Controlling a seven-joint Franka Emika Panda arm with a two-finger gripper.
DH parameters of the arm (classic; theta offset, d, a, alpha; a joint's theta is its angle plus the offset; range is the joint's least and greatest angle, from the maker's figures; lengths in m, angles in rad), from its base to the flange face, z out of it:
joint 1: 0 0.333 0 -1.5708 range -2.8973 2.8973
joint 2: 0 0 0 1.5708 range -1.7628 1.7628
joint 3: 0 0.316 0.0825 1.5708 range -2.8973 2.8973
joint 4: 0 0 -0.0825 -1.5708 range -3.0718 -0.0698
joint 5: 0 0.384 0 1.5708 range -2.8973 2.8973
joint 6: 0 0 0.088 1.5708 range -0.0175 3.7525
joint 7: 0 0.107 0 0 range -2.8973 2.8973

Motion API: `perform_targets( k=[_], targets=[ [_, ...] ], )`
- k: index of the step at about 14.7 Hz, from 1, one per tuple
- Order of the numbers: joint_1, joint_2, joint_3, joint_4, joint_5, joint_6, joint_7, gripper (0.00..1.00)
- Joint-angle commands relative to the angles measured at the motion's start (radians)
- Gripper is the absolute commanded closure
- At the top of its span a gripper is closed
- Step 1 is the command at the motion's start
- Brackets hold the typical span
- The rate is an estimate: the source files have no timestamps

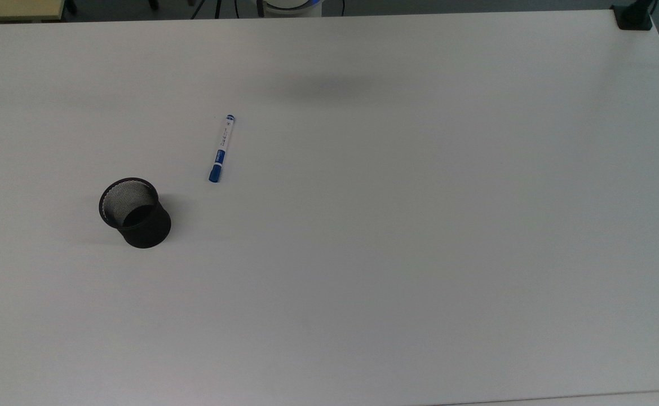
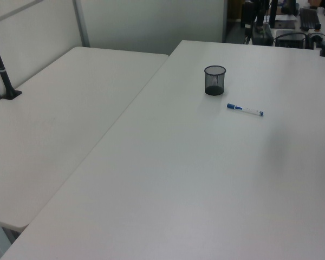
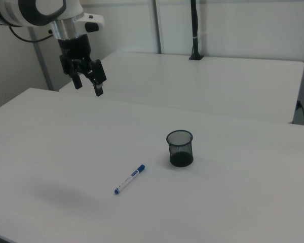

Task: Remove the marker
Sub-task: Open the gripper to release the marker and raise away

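The marker point(image 1: 221, 149), white with a blue cap, lies flat on the white table point(image 1: 419, 225), a short way from the black mesh cup point(image 1: 135, 212). It also lies to the right of the cup point(image 2: 215, 80) in the left view, as marker point(image 2: 245, 110), and to the left of the cup point(image 3: 180, 148) in the right view, as marker point(image 3: 129, 179). My gripper point(image 3: 88, 86) hangs high above the table at the right view's upper left, open and holding nothing, far from the marker.
A second white table point(image 2: 59, 119) adjoins on the left view's left, with a black clamp post point(image 2: 2, 70) at its edge. The same black post point(image 3: 194, 30) stands on the far table in the right view. A black clamp point(image 1: 633, 17) sits at the top view's upper right corner.
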Motion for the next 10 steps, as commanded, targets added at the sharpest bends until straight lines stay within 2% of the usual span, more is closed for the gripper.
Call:
perform_targets(
  k=[1, 4, 10],
  targets=[
    [0.096, -0.009, -0.099, -0.042, 0.008, 0.036, -0.022, 0.00],
    [0.090, 0.005, -0.090, -0.059, -0.001, 0.119, -0.125, 0.00],
    [0.086, 0.013, -0.090, -0.050, -0.005, 0.127, -0.123, 0.00]
  ],
)
